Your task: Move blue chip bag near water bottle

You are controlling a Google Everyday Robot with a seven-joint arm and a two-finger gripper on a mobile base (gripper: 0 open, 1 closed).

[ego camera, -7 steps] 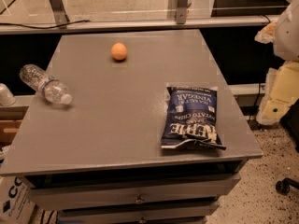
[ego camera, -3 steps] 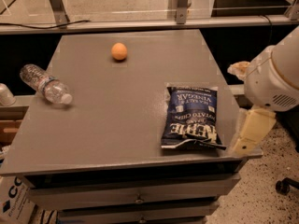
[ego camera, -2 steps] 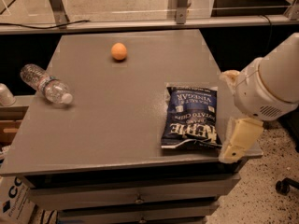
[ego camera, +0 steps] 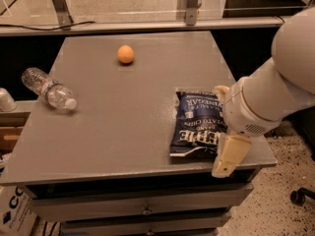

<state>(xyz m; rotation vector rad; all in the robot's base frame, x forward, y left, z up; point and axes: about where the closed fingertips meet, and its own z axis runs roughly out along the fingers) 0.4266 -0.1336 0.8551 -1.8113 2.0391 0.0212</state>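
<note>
The blue chip bag lies flat on the right side of the grey table, near the front right corner, with its white lettering facing up. The water bottle lies on its side at the table's left edge, white cap pointing front-right, far from the bag. My gripper hangs at the end of the big white arm, over the bag's right side, its open fingers astride it front and back. The arm covers the bag's right edge.
An orange ball sits at the back middle of the table. A white cup and a cardboard box are to the left, below table level. Drawers are under the table. A chair wheel is at the right.
My arm has swung in from the right and come down and leftward, so the gripper now sits over the bag's right side. Bag, bottle and ball have not moved.
</note>
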